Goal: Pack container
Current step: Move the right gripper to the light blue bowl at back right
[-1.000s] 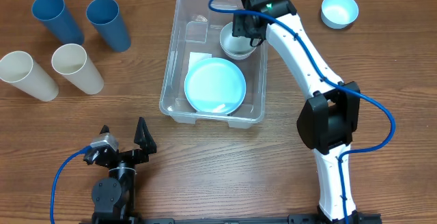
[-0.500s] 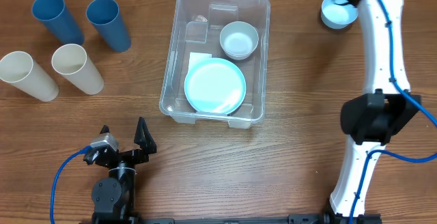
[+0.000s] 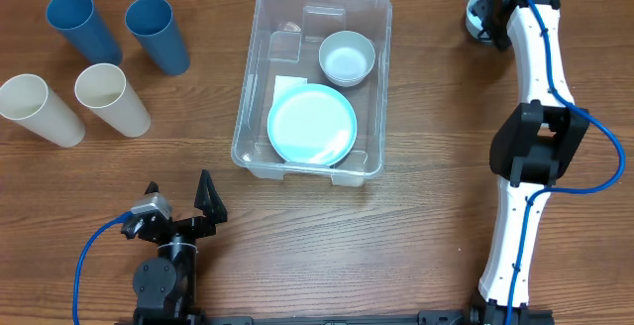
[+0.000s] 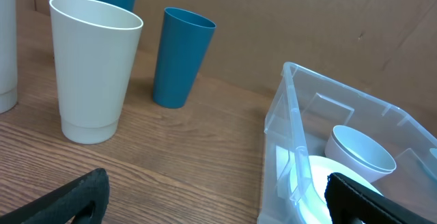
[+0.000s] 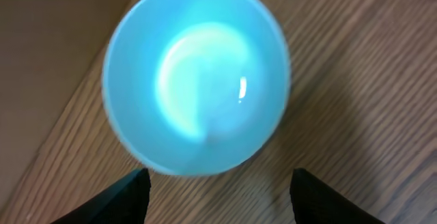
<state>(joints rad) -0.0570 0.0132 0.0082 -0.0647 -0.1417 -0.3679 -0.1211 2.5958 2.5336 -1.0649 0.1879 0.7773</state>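
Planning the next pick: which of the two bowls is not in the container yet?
The light blue bowl, on the bare table under the open right gripper. The white bowl already sits inside the container, beside the plate.

Bright even light, blurred glaring bowl [image 5: 196, 84]

The container [image 3: 246, 117] is clear, with a white label [image 3: 286, 84] on its base. Inside it, a pale blue plate [image 3: 312, 125] is shown at 6 o'clock and a white bowl [image 3: 347, 57] at 1 o'clock. From the container, two blue cups [image 3: 74, 23] are seen at 10 o'clock and two cream cups [image 3: 112, 98] at 9 o'clock. The pale blue bowl [image 5: 196, 94] carries a white glare spot. The table [image 3: 416, 216] is brown, patterned with wood grain.
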